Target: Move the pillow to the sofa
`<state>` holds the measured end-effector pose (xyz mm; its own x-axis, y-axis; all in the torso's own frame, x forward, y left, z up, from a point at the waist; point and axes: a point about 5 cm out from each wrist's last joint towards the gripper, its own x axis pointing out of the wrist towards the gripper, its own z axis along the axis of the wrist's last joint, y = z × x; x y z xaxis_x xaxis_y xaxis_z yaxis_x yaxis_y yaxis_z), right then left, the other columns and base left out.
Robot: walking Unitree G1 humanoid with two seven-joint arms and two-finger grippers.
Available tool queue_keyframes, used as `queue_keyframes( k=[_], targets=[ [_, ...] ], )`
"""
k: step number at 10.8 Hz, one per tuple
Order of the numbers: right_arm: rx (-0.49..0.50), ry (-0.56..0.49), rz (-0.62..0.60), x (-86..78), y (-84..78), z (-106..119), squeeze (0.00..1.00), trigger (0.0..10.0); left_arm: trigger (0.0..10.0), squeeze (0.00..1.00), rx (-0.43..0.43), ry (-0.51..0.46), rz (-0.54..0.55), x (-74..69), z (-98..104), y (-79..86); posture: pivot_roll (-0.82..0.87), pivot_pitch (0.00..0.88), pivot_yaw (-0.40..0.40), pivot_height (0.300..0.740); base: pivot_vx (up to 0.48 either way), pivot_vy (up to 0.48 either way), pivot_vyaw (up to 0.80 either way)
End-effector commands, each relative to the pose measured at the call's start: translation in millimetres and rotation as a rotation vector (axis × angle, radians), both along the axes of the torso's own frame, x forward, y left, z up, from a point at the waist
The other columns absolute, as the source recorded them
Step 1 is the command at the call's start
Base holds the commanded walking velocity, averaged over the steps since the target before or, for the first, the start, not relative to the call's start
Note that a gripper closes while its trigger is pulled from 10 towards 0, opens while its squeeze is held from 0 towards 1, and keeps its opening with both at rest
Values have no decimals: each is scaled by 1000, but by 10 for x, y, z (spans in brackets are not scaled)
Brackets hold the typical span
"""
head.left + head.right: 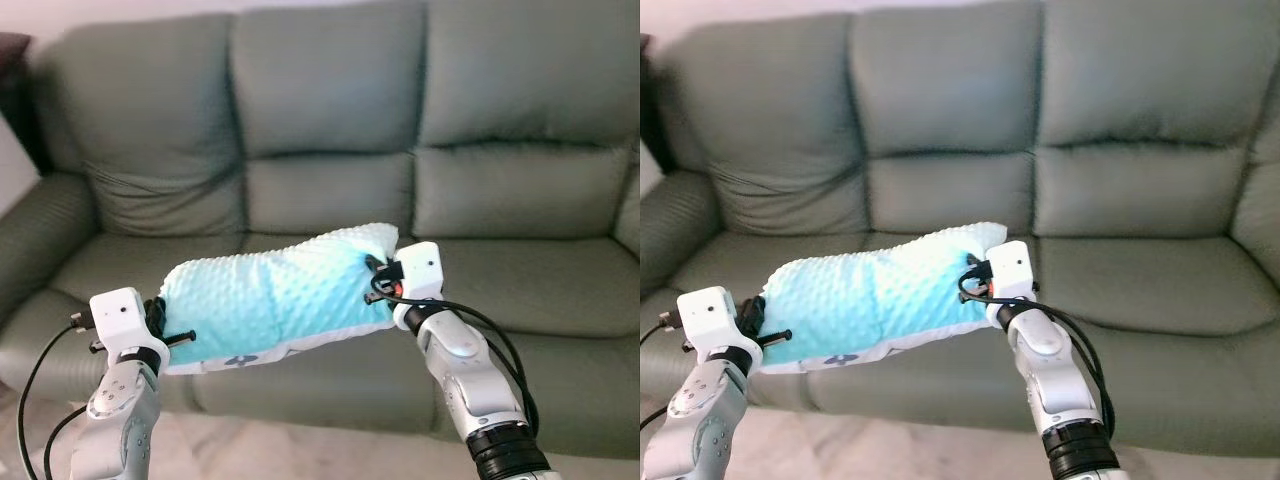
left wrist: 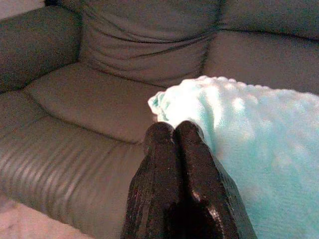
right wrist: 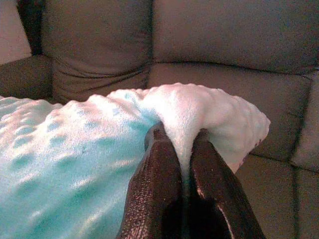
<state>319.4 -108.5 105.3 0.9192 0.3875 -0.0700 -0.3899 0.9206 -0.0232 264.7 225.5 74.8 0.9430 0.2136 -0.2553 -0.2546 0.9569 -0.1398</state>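
**Pillow held in the air over the sofa seat**

Carrying the pillow [image 1: 275, 300] between both grippers, in front of the grey-green sofa [image 1: 330, 120] and above its seat cushions. Not resting on the seat in the eye views; hangs roughly level, right end a little higher than the left.

Left gripper [image 1: 170, 335] at the pillow's left end. Right gripper [image 1: 375, 280] at the right end, just below the pillow's top corner.

From the eye views: mint dotted fabric on top, a white underside with small dark prints along the lower edge. Also black cables looping off both wrists, a dark piece of furniture [image 1: 18, 90] left of the sofa arm, and pale floor [image 1: 300, 450] under the sofa front. Finger detail at either end too small to judge there.

From the right wrist view: fingers [image 3: 154, 199] clamped on a pinched fold of pillow fabric, fold rising up between the two pads. Grip clear.

From the left wrist view: fingers [image 2: 159, 189] pressed tight together, tips touching, pillow edge just beside and beyond them. Cannot tell whether any fabric sits between the pads. Same view gives the sofa's left seat cushion and armrest close behind the pillow's end.
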Motion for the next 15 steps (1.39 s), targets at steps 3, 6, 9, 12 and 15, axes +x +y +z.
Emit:
queue_keyframes(
  k=[3,6,9,12,15],
  targets=[
    [-3,-21,7,16,66,35,0,10000,10000,0,6,-1,0,-9,-3,45,-187,78,124,740,0,320,0],
    [-10,-21,-7,16,45,27,0,10000,10000,0,-13,-24,-63,2,6,-90,-191,80,124,740,0,0,0],
    [-20,-25,-21,27,15,27,0,10000,10000,0,-16,-35,-87,-13,-14,-151,-194,83,122,740,0,0,0],
    [-25,-29,-34,26,-5,30,0,10000,10000,0,-45,-52,-109,-2,-11,-208,-204,87,128,740,418,0,0],
    [-29,-29,-43,22,-20,30,0,10000,10000,0,-49,-47,-121,14,-21,-232,-209,92,130,740,471,0,0]
  ],
)
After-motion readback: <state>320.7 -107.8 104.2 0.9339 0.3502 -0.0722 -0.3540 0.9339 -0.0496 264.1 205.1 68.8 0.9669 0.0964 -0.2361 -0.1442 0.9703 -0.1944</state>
